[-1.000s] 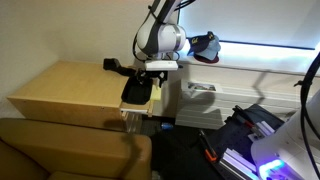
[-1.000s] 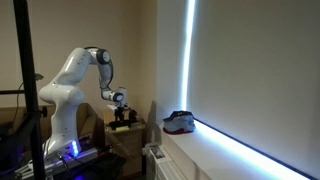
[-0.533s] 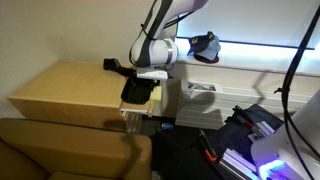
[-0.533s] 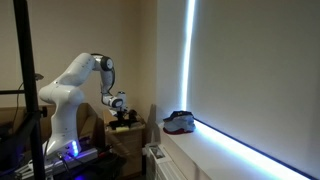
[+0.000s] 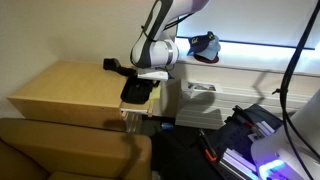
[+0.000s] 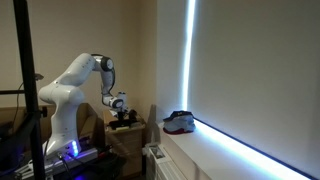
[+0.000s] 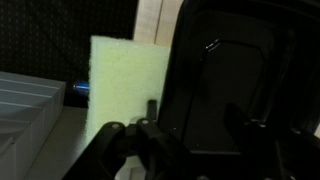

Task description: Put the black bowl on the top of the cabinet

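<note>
The black bowl lies tilted on the pale drawer part at the right end of the light-tan cabinet, below its flat top. My gripper hangs right over the bowl's upper edge. In the wrist view the bowl fills the middle and right, dark and close. My gripper has its jaws spread, one on each side of the bowl's left wall, and looks open. In an exterior view the gripper is low over the dark bowl.
A small lumpy black item sits on the cabinet top beside the gripper. A dark blue-and-red lump lies on the windowsill. A brown padded seat stands in front. A yellow-green block is next to the bowl.
Over the last second the arm shifted slightly left and down over the bowl, and is still moving slowly. The bowl has not moved.
</note>
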You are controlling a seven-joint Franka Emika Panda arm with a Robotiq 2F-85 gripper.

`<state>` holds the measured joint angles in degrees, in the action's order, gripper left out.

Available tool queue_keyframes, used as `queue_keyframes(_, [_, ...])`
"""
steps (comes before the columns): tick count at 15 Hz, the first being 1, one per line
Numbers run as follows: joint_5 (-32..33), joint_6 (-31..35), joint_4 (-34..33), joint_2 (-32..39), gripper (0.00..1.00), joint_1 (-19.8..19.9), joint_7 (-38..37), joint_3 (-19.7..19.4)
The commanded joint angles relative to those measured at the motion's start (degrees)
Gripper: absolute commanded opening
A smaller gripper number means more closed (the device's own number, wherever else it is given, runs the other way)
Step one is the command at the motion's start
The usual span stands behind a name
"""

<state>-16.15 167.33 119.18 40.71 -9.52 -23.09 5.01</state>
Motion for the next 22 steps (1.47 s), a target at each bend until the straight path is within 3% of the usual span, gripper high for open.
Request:
queue_keyframes(1, [-0.35, -0.73, -0.2, -0.78, 0.39, -0.34, 0.6, -0.07])
queue_keyframes(7, [-0.29, -2.52, 0.5, -2.92, 0.01, 0.22, 1.44, 0.24])
queue_keyframes(11, [0.52, -6.75, 1.05, -6.08, 0.01, 1.04, 3.87, 0.9])
queue_keyframes(17, [6.0, -14.52, 1.77, -14.86, 0.01, -1.06, 4.78, -1.04])
queue_keyframes(22, [8.72, -16.27, 1.24, -22.22, 0.01, -1.94, 7.36, 1.16])
